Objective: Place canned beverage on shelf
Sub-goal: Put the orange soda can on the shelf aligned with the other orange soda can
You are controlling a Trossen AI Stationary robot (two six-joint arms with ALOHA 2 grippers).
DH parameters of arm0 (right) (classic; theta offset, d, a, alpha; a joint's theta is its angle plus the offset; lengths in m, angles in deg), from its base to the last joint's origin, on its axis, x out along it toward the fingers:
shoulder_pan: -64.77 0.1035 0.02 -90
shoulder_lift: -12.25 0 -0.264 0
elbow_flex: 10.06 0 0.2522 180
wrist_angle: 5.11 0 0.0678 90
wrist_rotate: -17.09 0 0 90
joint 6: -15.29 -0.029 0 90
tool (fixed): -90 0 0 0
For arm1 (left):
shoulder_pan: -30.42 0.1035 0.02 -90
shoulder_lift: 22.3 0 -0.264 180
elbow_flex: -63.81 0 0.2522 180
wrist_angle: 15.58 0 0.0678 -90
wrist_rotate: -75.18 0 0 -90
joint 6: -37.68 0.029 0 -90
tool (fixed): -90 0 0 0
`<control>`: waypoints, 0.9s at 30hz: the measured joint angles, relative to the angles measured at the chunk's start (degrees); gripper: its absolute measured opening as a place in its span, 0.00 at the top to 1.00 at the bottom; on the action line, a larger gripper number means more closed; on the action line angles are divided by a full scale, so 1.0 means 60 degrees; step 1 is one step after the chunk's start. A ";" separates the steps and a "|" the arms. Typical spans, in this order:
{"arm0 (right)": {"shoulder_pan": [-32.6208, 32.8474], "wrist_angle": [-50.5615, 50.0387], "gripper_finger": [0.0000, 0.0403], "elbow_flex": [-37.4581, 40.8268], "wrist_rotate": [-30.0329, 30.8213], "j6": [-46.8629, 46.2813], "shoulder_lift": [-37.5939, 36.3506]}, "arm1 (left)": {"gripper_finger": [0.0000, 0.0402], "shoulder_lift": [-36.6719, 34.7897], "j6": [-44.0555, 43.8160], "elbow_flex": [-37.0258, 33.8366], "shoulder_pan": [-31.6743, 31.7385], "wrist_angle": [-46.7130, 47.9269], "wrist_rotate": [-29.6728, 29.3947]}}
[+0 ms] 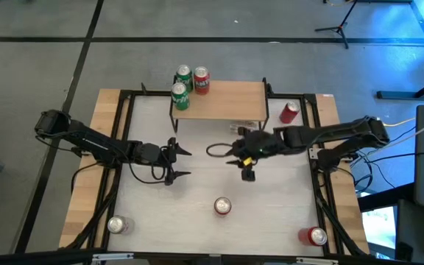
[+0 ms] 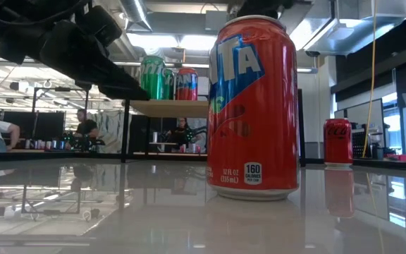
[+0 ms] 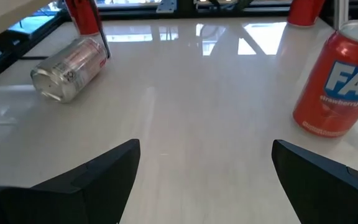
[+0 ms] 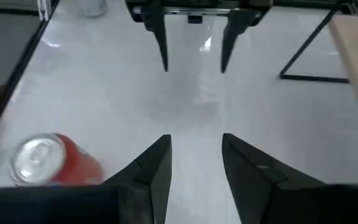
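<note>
Now you have 8 cans in total. On the shelf point(image 1: 227, 99) stand 3: 2 green cans point(image 1: 182, 86) and 1 red can point(image 1: 201, 80), all at its left end. On the table point(image 1: 197, 184) are 5: a red can point(image 1: 221, 206) upright in the front middle, a silver can point(image 1: 116, 224) front left, another on its side just in front of the shelf, and 2 more red, front right point(image 1: 316, 235) and beside the shelf point(image 1: 290, 112). Left hand point(image 1: 179, 163) is spread wide, grasping nothing. Right hand point(image 1: 230, 156) is only partly apart, also with nothing between fingers.

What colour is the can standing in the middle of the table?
Red can with blue-and-white lettering; the low view shows it best.
</note>
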 joint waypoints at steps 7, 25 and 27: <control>0.0767 0.0630 0.38 0.0000 0.0042 -0.0471 0.0544 | 0.12 0.0003 -0.0050 0.0000 -0.0050 -0.0059 0.0077; 0.2709 0.2240 0.17 0.0007 -0.0632 -0.1843 0.1471 | 0.12 0.1037 -0.1534 0.0000 -0.1825 -0.1851 -0.0285; 0.2965 0.2138 0.18 0.0007 -0.0160 -0.2179 0.1572 | 0.12 0.1457 -0.1867 0.0000 -0.2129 -0.2210 -0.0345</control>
